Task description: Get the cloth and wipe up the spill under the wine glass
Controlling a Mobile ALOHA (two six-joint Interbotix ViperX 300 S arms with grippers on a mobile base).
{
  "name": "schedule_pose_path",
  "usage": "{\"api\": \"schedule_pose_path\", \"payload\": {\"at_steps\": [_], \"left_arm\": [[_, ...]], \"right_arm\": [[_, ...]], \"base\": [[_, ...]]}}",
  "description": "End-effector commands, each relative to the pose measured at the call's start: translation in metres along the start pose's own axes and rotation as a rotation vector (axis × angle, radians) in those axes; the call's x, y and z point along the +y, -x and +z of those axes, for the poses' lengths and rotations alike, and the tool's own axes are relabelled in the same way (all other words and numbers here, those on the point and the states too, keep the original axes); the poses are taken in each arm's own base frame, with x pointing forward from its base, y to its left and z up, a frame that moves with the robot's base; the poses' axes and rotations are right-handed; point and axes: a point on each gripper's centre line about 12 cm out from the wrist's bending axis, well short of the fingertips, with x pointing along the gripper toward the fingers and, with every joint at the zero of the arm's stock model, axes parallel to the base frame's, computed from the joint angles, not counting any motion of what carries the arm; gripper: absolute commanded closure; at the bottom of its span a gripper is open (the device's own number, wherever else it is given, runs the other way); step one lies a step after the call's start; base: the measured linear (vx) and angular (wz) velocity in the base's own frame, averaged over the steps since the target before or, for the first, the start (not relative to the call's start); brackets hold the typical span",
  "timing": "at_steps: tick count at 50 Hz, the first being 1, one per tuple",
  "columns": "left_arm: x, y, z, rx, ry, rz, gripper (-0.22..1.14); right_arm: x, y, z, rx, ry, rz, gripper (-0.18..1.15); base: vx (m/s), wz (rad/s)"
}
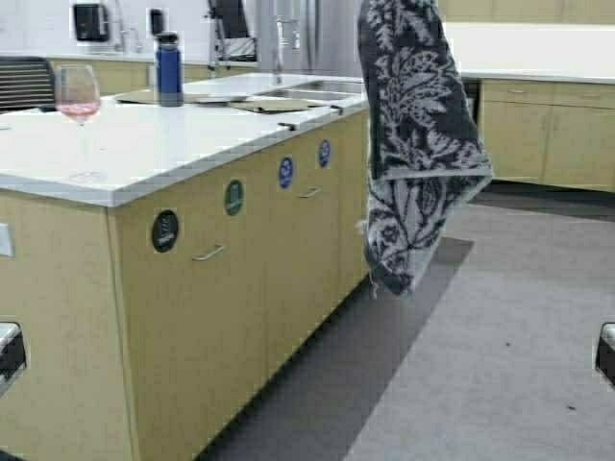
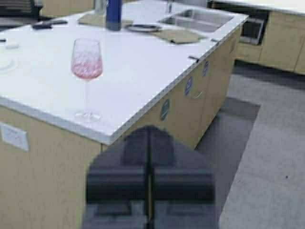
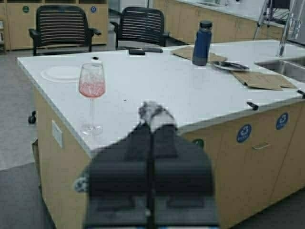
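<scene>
One soft, limp cloth [image 1: 415,144] hangs from the right claw [image 3: 150,125], pinched tight. The wine glass [image 1: 79,100] on the counter [image 1: 183,134] is fragile, top-heavy; grip its stem. Left claw [image 2: 149,157] closed, empty.

One wine glass [image 1: 78,99], one cloth [image 1: 413,144], one blue bottle [image 1: 169,68], two tan mats [image 3: 261,79], two chairs [image 3: 61,26].

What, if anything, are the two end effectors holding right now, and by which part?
The right end effector pinches the cloth by an upper edge; the rest hangs free beside the counter. The left end effector is shut on nothing.
</scene>
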Motion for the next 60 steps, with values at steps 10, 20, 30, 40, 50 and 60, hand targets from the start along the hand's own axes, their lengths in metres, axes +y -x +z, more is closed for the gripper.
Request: {"api": "schedule_pose_path", "payload": {"at_steps": [10, 20, 30, 40, 50, 60], "left_arm": [[0.0, -0.033, -0.008, 0.02, -0.008, 0.0, 0.89], [0.0, -0.045, -0.012, 0.036, -0.014, -0.005, 0.89], [-0.011, -0.05, -0.021, 0.07, -0.04, -0.058, 0.89], [-0.035, -0.07, -0.035, 0.089, -0.038, -0.15, 0.89], [-0.055, -0.092, -0.053, 0.084, -0.032, -0.213, 0.89], [-0.06, -0.105, -0.077, 0.137, -0.06, -0.235, 0.89]], "right_arm": [[-0.001, 0.003, 0.014, -0.061, 0.0, -0.005, 0.91], [-0.001, 0.005, 0.015, -0.095, -0.002, -0.006, 0.91], [-0.001, 0.006, 0.016, -0.109, -0.001, -0.007, 0.91], [-0.001, 0.006, 0.016, -0.113, -0.003, -0.008, 0.91], [-0.002, 0.01, 0.024, -0.142, -0.004, -0.01, 0.91], [-0.002, 0.011, 0.031, -0.162, -0.004, -0.01, 0.91]], "base": [[0.16, 0.15], [0.17, 0.12], [0.17, 0.13], [0.17, 0.16], [0.19, 0.21], [0.21, 0.25]]}}
